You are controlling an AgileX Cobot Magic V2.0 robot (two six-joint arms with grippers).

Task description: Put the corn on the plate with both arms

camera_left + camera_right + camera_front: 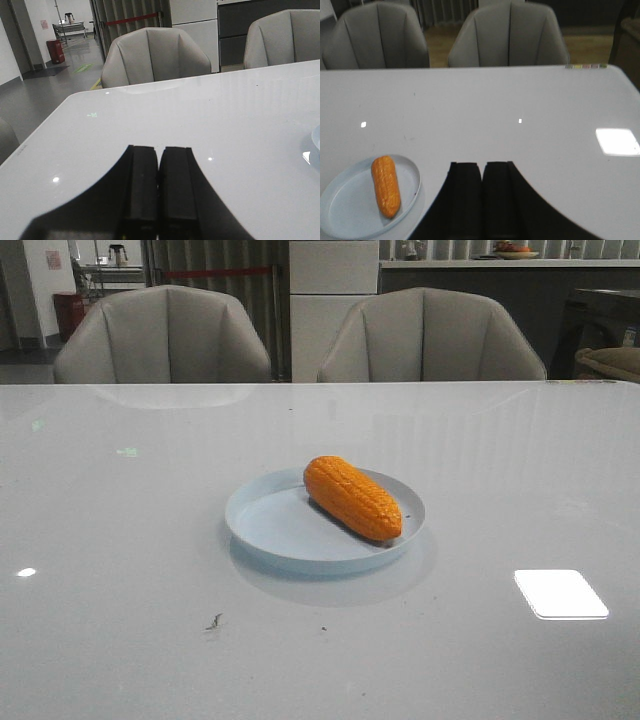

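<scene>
The orange-yellow corn (353, 498) lies on the pale-blue plate (270, 525) in the middle of the table, on the plate's right half, slanting from back left to front right. The right wrist view also shows the corn (386, 185) on the plate (350, 207). Neither arm shows in the front view. My left gripper (159, 150) is shut and empty over bare table; only a sliver of the plate's rim (316, 140) shows at that view's edge. My right gripper (483, 165) is shut and empty, apart from the plate.
Two grey chairs (165, 335) (430, 335) stand behind the table's far edge. A bright light reflection (560, 593) lies on the glossy white table at the front right. Small dark specks (214, 621) lie in front of the plate.
</scene>
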